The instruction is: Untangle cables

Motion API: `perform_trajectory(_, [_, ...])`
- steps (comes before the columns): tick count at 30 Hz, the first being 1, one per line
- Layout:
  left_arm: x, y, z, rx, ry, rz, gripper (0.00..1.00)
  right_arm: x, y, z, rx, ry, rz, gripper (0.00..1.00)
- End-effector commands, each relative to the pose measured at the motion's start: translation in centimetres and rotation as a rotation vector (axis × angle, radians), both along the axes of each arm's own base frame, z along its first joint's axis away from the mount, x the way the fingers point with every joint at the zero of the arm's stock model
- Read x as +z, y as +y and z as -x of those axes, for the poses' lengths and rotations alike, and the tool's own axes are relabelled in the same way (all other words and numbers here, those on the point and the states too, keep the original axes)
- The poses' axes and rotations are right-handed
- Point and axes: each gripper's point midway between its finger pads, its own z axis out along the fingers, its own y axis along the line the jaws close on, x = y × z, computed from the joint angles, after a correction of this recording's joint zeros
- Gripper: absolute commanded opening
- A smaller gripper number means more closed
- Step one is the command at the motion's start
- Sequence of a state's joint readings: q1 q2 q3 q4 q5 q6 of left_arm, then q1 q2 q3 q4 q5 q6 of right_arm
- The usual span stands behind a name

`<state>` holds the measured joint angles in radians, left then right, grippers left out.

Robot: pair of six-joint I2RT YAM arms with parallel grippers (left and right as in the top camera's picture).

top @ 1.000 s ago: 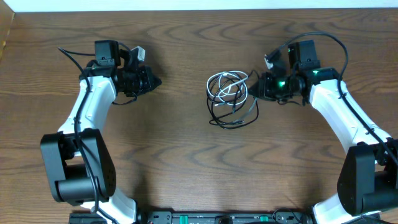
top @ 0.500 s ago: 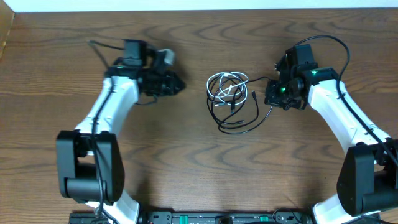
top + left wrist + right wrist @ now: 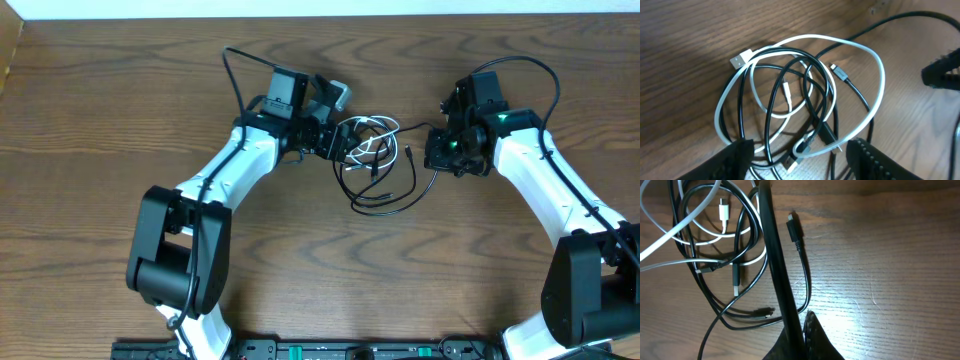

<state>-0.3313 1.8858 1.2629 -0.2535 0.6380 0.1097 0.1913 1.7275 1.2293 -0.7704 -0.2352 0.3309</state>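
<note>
Arriving from nine o'clock, my left fingers (image 3: 735, 160) spread over the cables (image 3: 816, 107); my right fingers (image 3: 815, 342) clench a black cable (image 3: 772, 245), ready for separating

Cables (image 3: 372, 150): one loose tangle, lying flat on bench (image 3: 300, 270), mid-width, toward far edge.
White cable (image 3: 882, 75): thin; wide outer loop plus smaller inner loop; flat silver plug (image 3: 738, 61) at tangle's rim, small white plug (image 3: 786, 91) among inner loops.
Black cables (image 3: 774, 97): thin; several overlapping loops woven over and under white; small black plug (image 3: 839, 72) lying loose, unplugged; one strand bows out of heap in wide curve on near side.
</note>
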Motion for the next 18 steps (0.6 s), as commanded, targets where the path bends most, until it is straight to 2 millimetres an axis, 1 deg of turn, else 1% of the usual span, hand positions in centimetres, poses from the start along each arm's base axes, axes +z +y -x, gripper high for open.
perform_trajectory(1, [-0.1, -0.3, -0.7, -0.058, -0.112, -0.078, 0.67, 0.3, 0.1, -0.3, 0.016, -0.022, 0.008, 0.01])
perform_trajectory(6, [-0.3, -1.6, 0.2, -0.141, -0.154, -0.107, 0.66, 0.4, 0.1, -0.4, 0.016, -0.025, 0.006, 0.01])
perform_trajectory(9, [-0.7, -1.8, 0.1, -0.156, -0.176, -0.126, 0.66, 0.4, 0.2, -0.3, 0.017, -0.024, 0.003, 0.01])
perform_trajectory(11, [-1.2, -2.0, -0.1, -0.159, -0.186, -0.139, 0.65, 0.4, 0.2, -0.3, 0.017, -0.024, 0.003, 0.01])
perform_trajectory(13, [-1.9, -2.1, -0.5, -0.156, -0.191, -0.144, 0.62, 0.4, 0.2, -0.3, 0.017, -0.024, 0.003, 0.01])
perform_trajectory(14, [-2.2, -2.0, -0.8, -0.149, -0.198, -0.153, 0.59, 0.4, 0.2, -0.3, 0.017, -0.024, 0.003, 0.01])
perform_trajectory(15, [-2.6, -1.9, -1.1, -0.142, -0.203, -0.163, 0.55, 0.4, 0.2, -0.3, 0.017, -0.024, 0.004, 0.01])
perform_trajectory(16, [-3.1, -1.7, -1.7, -0.125, -0.217, -0.182, 0.40, 0.4, 0.2, -0.3, 0.017, -0.024, 0.004, 0.01])
perform_trajectory(17, [-3.2, -1.6, -1.9, -0.119, -0.223, -0.189, 0.34, 0.4, 0.2, -0.3, 0.017, -0.023, 0.004, 0.01])
perform_trajectory(18, [-3.2, -1.6, -2.1, -0.115, -0.227, -0.193, 0.30, 0.4, 0.2, -0.3, 0.020, -0.024, 0.005, 0.01])
